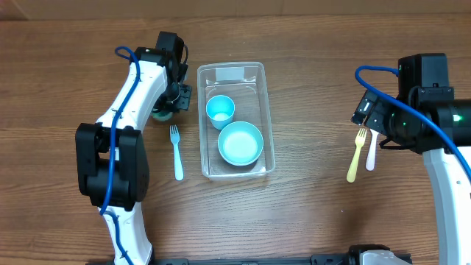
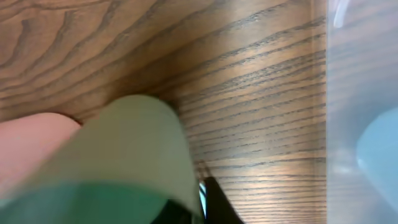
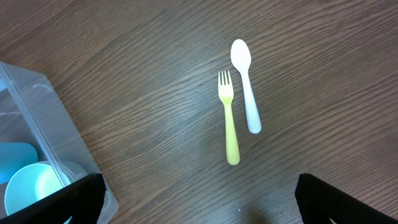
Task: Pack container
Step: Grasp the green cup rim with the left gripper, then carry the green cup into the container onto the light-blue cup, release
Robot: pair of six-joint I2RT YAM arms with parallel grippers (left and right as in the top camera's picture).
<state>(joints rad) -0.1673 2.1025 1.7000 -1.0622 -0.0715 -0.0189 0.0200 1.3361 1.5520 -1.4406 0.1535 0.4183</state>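
Note:
The clear container (image 1: 259, 81) lies mid-table with a teal cup (image 1: 220, 110) and a teal bowl (image 1: 241, 143) inside it. My left gripper (image 1: 175, 99) is just left of the container, low over a pale green cup (image 1: 162, 115). In the left wrist view that cup (image 2: 124, 155) fills the lower left, with a black finger (image 2: 214, 202) against its wall. The container's wall (image 2: 354, 93) shows at the right. My right gripper (image 3: 199, 199) is open and empty above a yellow fork (image 3: 229, 118) and a white spoon (image 3: 245, 81). The container's corner (image 3: 43, 118) is at the left.
A blue fork (image 1: 176, 152) lies left of the container, in front of the left gripper. The yellow fork (image 1: 357, 154) and white spoon (image 1: 372, 151) lie at the right of the table. A blurred pink shape (image 2: 25, 149) sits beside the green cup.

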